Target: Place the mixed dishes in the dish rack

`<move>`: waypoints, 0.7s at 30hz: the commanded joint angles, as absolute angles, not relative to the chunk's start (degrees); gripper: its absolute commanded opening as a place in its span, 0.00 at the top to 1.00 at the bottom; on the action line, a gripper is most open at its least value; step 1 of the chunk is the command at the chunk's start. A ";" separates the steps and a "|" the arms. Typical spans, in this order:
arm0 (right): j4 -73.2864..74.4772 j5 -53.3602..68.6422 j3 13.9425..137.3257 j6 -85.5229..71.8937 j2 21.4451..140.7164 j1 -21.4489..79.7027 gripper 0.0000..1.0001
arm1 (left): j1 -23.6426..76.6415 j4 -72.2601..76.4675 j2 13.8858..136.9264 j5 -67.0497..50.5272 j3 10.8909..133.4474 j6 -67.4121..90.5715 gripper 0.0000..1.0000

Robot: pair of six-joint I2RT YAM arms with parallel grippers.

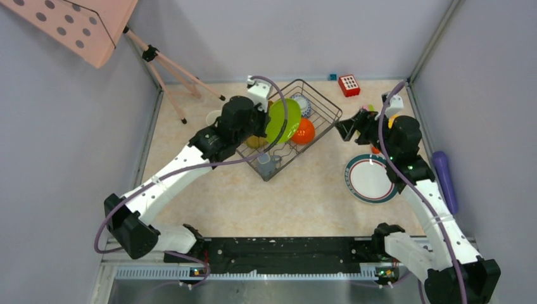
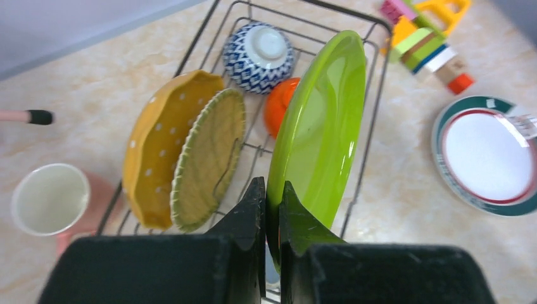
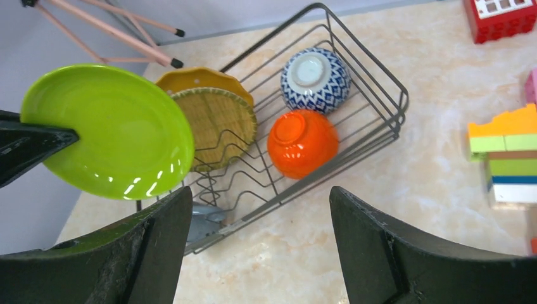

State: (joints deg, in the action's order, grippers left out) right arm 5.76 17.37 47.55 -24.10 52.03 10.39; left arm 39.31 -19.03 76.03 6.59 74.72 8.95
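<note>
The left claw [image 2: 272,190] is clenched on the rim of the lime green plate [image 2: 323,126], its two fingers pinching the edge from either side. The plate stands on edge over the dish rack [image 1: 320,100], tilted a little. Whether its lower edge touches the wires cannot be told. Inside the rack, the two yellow scalloped plates lean together just beside the green one: the dotted plate [image 2: 158,152] sits nearer the rack's side and the woven-textured plate [image 2: 209,158] rests against it. Farther back the patterned bowl [image 2: 258,56] sits upside down, and the orange-red bowl [image 3: 301,142], also inverted, lies close beside it. The grey mug [image 1: 266,164] occupies the rack's near corner, partly hidden by wires. The pink mug [image 2: 54,199] stands upright on the tabletop [image 1: 285,202] just outside the rack's left side. The white green-rimmed plate [image 1: 370,178] lies flat on the tabletop, well apart from the rack on its right. The right claw [image 3: 259,193] is released, with its jaws spread wide and nothing between them. It hangs above the tabletop between the rack and the white plate. Coloured toy blocks [image 3: 506,158] sit on the tabletop at the right, and a purple cylinder [image 1: 443,177] lies along the right wall.
</note>
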 commanded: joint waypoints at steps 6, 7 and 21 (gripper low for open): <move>7.80 12.40 44.20 -22.16 48.56 10.73 0.22 | 42.01 -18.79 81.11 29.76 79.06 -1.60 1.00; 7.82 12.57 44.07 -21.92 48.31 10.72 0.22 | 42.08 -18.62 81.69 30.42 79.03 -2.57 1.00; 8.03 14.84 44.39 -20.47 48.78 10.73 0.22 | 43.25 -12.56 88.50 32.21 73.18 -11.08 1.00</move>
State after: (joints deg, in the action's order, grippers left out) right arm 9.47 14.20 43.77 -21.41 49.50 10.39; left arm 42.22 -17.39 86.63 28.14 74.04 -8.03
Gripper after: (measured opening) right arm 0.778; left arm 0.064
